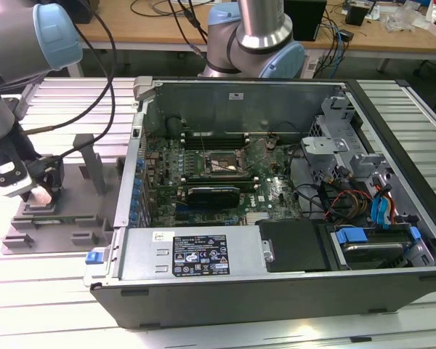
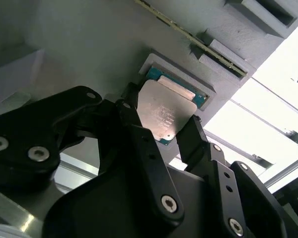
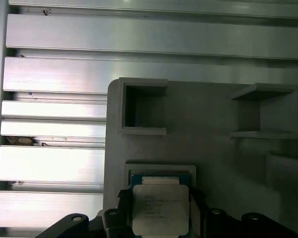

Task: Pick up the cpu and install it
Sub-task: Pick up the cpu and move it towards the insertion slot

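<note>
While the cpu sits in its shallow pocket on the grey fixture plate, the gripper is closed narrow on it. One black finger presses against each of two opposite edges, and the silver top plate faces up between them.

Step in hand, as judged: the pick. Grasp made; chip not clearly raised off the fixture plate.

In the exterior view the arm reaches low over the fixture plate. The open computer case stands just beside that plate, toward the exterior view's right, with the motherboard socket inside it.

Judgement: the lift calls for a straight, level pull clear of the pocket walls, with an even grip so the chip does not tilt.
</note>
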Controlling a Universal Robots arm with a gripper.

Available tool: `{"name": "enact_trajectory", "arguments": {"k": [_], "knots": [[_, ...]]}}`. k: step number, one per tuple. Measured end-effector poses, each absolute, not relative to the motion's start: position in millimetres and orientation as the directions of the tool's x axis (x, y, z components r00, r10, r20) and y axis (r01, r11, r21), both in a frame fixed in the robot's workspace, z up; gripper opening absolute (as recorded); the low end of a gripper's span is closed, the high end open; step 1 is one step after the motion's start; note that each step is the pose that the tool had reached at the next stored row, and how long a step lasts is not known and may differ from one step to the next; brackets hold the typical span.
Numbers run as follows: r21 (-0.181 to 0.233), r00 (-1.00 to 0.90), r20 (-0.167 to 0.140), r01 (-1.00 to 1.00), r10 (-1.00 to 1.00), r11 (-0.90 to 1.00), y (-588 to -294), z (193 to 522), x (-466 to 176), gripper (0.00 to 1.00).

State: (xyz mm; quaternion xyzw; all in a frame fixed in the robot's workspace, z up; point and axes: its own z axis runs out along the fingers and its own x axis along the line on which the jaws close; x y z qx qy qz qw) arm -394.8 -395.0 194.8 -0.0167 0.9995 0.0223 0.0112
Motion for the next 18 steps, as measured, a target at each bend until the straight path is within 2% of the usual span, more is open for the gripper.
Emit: {"name": "enact_trajectory", "arguments": {"k": [18], "knots": [[0.044, -0.999, -0.023, -0.034, -0.033, 0.998, -394.8, 203.1, -394.8, 0.55]]}}
